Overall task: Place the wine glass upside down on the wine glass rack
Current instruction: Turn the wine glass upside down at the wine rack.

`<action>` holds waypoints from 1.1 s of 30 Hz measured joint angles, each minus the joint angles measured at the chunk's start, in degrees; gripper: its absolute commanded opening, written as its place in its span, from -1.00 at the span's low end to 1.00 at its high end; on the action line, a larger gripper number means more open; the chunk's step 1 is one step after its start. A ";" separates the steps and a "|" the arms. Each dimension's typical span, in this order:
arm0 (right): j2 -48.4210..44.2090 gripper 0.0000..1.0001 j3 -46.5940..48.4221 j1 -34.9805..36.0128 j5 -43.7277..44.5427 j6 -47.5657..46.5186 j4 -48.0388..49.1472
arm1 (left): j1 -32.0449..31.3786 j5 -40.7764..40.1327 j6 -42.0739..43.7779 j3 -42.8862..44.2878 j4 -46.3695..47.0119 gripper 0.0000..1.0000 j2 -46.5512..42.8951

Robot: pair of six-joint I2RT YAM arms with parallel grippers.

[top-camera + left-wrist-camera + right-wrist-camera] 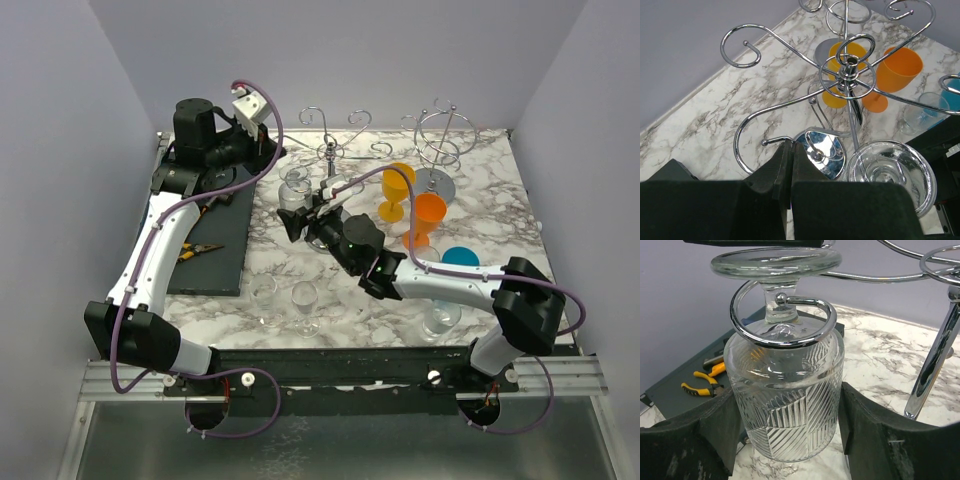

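Note:
A clear ribbed wine glass (787,400) hangs upside down between the fingers of my right gripper (787,422), which is shut on its bowl. Its stem stands inside a curled hook (782,335) of the chrome wine glass rack (330,150), and its foot (775,262) is above the hook, apart from it. From above, the glass (294,187) is at the rack's left side with the right gripper (303,215) just in front. The left wrist view shows the rack hub (847,70) and the glass foot (887,172). My left gripper (790,150) is shut and empty, raised at the rack's left side.
A second chrome rack (445,140) stands at the back right. Two orange cups (396,190) (428,215) and a blue cup (460,257) sit right of the rack. Clear glasses (263,295) (305,300) (440,320) stand near the front. Pliers (200,250) lie on a dark mat.

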 measured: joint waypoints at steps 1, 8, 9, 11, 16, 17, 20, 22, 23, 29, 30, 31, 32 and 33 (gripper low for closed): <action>-0.07 -0.99 -0.13 0.00 -0.59 -0.52 0.02 | 0.02 -0.04 0.00 -0.04 0.02 -1.00 0.00; -1.07 -0.99 -2.97 -0.15 -2.19 -3.10 3.34 | -0.20 0.02 -0.02 -0.39 -0.11 -1.00 -0.37; -1.25 -0.99 -3.48 -0.15 -2.45 -3.34 4.09 | -0.28 0.00 -0.02 -0.42 -0.13 -1.00 -0.42; -1.66 -0.99 -4.28 -0.17 -2.80 -3.78 4.92 | -0.42 0.00 -0.02 -0.42 -0.24 -1.00 -0.46; -2.89 -0.99 -5.51 -0.07 -4.37 -6.54 6.14 | -0.63 -0.46 0.15 -0.46 -0.09 -1.00 -0.50; -3.15 -0.99 -5.51 -0.09 -4.66 -7.19 6.23 | -0.66 -0.61 0.17 -0.46 -0.11 -1.00 -0.50; -3.26 -0.99 -5.46 -0.22 -5.01 -8.72 6.43 | -0.72 -0.92 0.20 -0.46 -0.11 -1.00 -0.50; -3.23 -0.99 -5.46 -0.26 -5.25 -9.42 6.40 | -0.76 -1.07 0.20 -0.46 -0.11 -1.00 -0.50; -3.23 -0.99 -5.46 -0.28 -5.35 -9.70 6.40 | -0.76 -1.14 0.22 -0.46 -0.09 -1.00 -0.50; -3.21 -0.99 -5.60 -0.50 -6.12 -11.23 7.08 | -0.76 -1.42 0.44 -0.46 -0.11 -1.00 -0.48; -3.21 -0.99 -5.68 -0.52 -6.23 -11.65 7.37 | -0.76 -1.46 0.48 -0.46 -0.11 -1.00 -0.46; -3.21 -0.99 -5.73 -0.55 -6.32 -11.96 7.43 | -0.76 -1.49 0.55 -0.46 -0.09 -1.00 -0.42; -3.21 -0.99 -5.73 -0.55 -6.36 -12.31 7.41 | -0.76 -1.51 0.59 -0.46 -0.11 -1.00 -0.39; -3.21 -0.99 -5.73 -0.55 -6.38 -12.72 7.41 | -0.76 -1.55 0.61 -0.46 -0.04 -1.00 -0.31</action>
